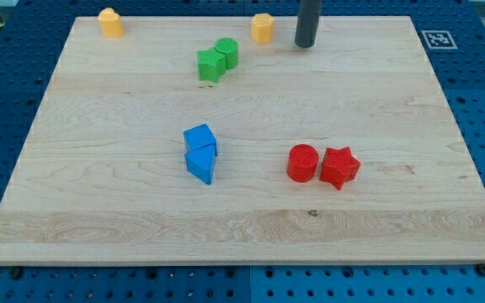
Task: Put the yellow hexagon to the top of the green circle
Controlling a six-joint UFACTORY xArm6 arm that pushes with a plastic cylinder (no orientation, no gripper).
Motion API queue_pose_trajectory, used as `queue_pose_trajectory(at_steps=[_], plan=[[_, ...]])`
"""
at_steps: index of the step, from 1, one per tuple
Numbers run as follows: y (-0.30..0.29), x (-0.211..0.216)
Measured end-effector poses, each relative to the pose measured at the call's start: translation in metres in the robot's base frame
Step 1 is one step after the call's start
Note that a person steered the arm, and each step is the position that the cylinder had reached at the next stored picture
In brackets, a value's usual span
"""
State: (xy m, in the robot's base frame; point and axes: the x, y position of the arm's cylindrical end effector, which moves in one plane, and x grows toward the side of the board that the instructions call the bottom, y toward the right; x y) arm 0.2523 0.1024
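The yellow hexagon (263, 28) stands near the board's top edge, right of centre. The green circle (226, 51) lies just below and to the left of it, a small gap apart, and touches a green star (211, 65) on its lower left. My tip (305, 44) is on the board just to the right of the yellow hexagon, a short gap from it. The rod rises out of the view's top.
A second yellow block (110, 22) sits at the top left corner of the wooden board (99, 210). Two blue blocks (201, 152) touch near the middle. A red circle (303, 162) and a red star (339, 167) touch at the right of centre.
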Motion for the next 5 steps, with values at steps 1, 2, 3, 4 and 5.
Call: queue_pose_trajectory(at_steps=[1, 2, 3, 4, 5], plan=[[-0.004, -0.018], [-0.034, -0.018], [-0.039, -0.018], [-0.062, -0.018], [-0.081, -0.018]])
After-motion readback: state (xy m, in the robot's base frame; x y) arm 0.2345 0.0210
